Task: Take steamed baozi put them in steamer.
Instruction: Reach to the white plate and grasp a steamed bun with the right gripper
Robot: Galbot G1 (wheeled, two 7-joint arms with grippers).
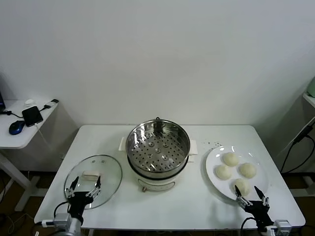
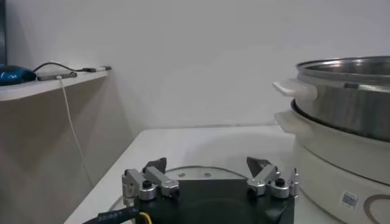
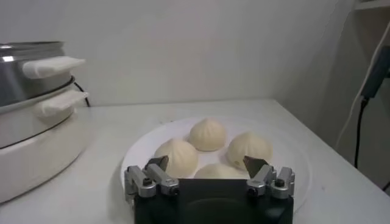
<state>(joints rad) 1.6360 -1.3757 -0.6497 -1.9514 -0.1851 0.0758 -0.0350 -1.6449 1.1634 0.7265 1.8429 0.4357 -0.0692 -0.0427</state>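
Several cream-white steamed baozi (image 1: 231,159) lie on a white plate (image 1: 212,157) at the right of the table; they also show in the right wrist view (image 3: 206,134). The steamer (image 1: 158,145), a shiny steel pot with a perforated tray and white base, stands mid-table with nothing in it. My right gripper (image 1: 251,194) is open and empty at the plate's near edge, just short of the nearest baozi (image 3: 217,171). My left gripper (image 1: 85,187) is open and empty over the near edge of the glass lid (image 1: 93,178).
The glass lid with a white handle lies flat left of the steamer. The steamer's wall (image 2: 347,97) rises well to the right of the left gripper (image 2: 210,165). A side table (image 1: 24,123) with a mouse and phone stands at the far left.
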